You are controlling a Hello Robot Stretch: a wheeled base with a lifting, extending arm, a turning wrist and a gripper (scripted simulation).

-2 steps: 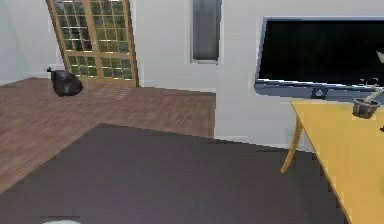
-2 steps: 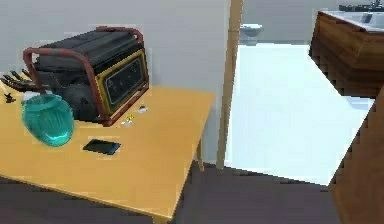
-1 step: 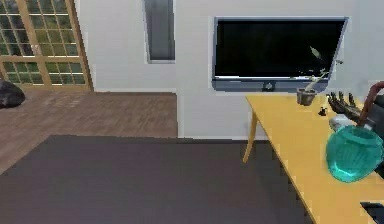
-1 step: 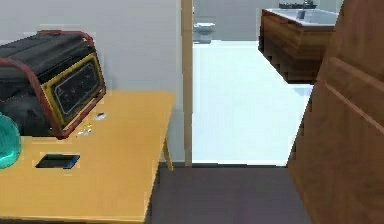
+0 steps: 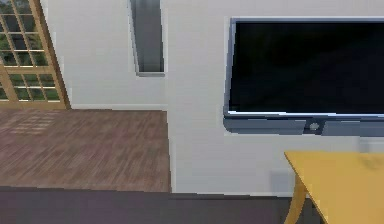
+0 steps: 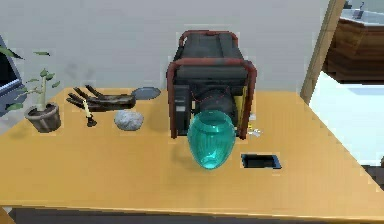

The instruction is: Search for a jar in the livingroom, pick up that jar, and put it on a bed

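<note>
A yellow wooden table [image 6: 100, 170] spreads across the arm side view, and everything here is placed relative to it. Near the middle of the table, on the side toward the camera, there is the teal, egg-shaped glass jar [image 6: 212, 142]. It shows before the table top, but I cannot tell if it stands on the top or is above it. Just behind the jar, farther in on the table, stands a dark box-like thing with a red frame [image 6: 205, 70]; in the picture the two overlap.

Toward the table's end at the arm side view's left stands a small green plant in a dark pot [image 6: 43, 112]. Between the plant and the box lie a dark branching object [image 6: 100, 100], a round grey lump like a stone [image 6: 128, 120] and a flat grey disc [image 6: 148, 93]. A small black rectangle with a pale rim [image 6: 260, 160] lies flat on the table beside the jar, toward the arm side view's right. Beyond that end of the table a white flat surface [image 6: 352, 115] is seen.

In the forward view a corner of the table [image 5: 340, 185] shows at the bottom right. Above it on the pale wall hangs a wide black screen in a grey frame [image 5: 305, 65]. Away from the table, toward this view's left, are brown wooden floor [image 5: 80, 145], a narrow grey panel [image 5: 149, 38] on the wall and a wooden-framed glass door [image 5: 30, 50].

The state of the tool I cannot tell.
</note>
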